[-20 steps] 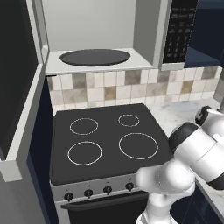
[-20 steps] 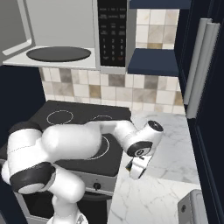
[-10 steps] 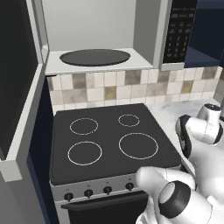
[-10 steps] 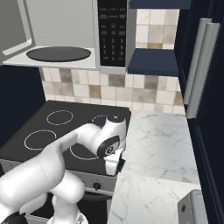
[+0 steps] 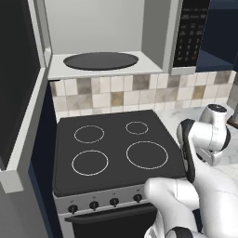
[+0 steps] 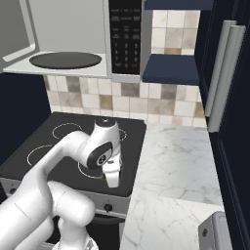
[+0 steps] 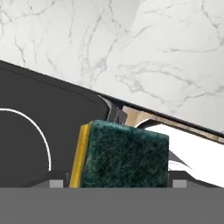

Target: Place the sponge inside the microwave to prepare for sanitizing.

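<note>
Sponge [image 7: 124,155] sits close against the hand camera, a squared block with a coarse, mottled dark green scouring face turned toward the lens and a thin smooth yellow layer showing along its left edge. It lies between the fingers, which grasp it from either side; their tips show on either side of it. Beneath it runs the matte black glass of the stove [image 5: 116,148], marked with thin white burner rings, and past the stove's rounded edge lies the white marble worktop [image 6: 176,161] with faint grey veining. In the right base view the gripper [image 6: 112,178] hangs down over the stove's front right part, near the worktop edge. The microwave [image 5: 107,35] stands above the stove, its door [image 5: 18,88] swung wide to the left, a pale smooth cavity and a flat dark round turntable [image 5: 101,61] inside, with a black button panel [image 6: 124,34] on its right. Beige and grey square tiles [image 5: 116,95] line the wall behind.
</note>
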Robot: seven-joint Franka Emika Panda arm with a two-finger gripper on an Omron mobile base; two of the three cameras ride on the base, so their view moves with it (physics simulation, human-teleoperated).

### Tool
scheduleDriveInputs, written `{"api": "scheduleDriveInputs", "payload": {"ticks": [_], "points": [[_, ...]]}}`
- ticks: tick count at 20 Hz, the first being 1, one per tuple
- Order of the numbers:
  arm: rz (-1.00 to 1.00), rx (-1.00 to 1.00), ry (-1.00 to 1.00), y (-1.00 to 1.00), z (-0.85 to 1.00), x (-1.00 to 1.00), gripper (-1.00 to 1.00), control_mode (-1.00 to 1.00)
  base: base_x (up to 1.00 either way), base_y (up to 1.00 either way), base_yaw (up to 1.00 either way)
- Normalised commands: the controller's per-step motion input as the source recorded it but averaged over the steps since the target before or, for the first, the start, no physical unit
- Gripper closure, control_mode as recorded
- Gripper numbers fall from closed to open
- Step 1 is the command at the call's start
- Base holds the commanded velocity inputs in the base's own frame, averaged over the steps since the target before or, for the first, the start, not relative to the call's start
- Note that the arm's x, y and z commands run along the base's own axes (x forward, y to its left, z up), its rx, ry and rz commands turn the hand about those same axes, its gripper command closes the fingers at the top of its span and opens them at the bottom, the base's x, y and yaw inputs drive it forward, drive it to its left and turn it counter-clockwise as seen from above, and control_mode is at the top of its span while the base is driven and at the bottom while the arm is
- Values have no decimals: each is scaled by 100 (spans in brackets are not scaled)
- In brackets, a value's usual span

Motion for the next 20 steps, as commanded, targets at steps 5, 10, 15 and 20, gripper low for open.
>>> {"api": "scheduleDriveInputs", "payload": {"ticks": [5, 10, 15, 20], "points": [[51, 0, 5, 37, 61, 0, 100, -100, 0, 0, 0], [40, 4, 0, 45, 53, 11, 100, -100, 0, 0, 0], [26, 16, -2, 45, 54, 11, 100, -100, 0, 0, 0], [21, 11, -11, 42, 58, 20, 100, -100, 0, 0, 0]]}}
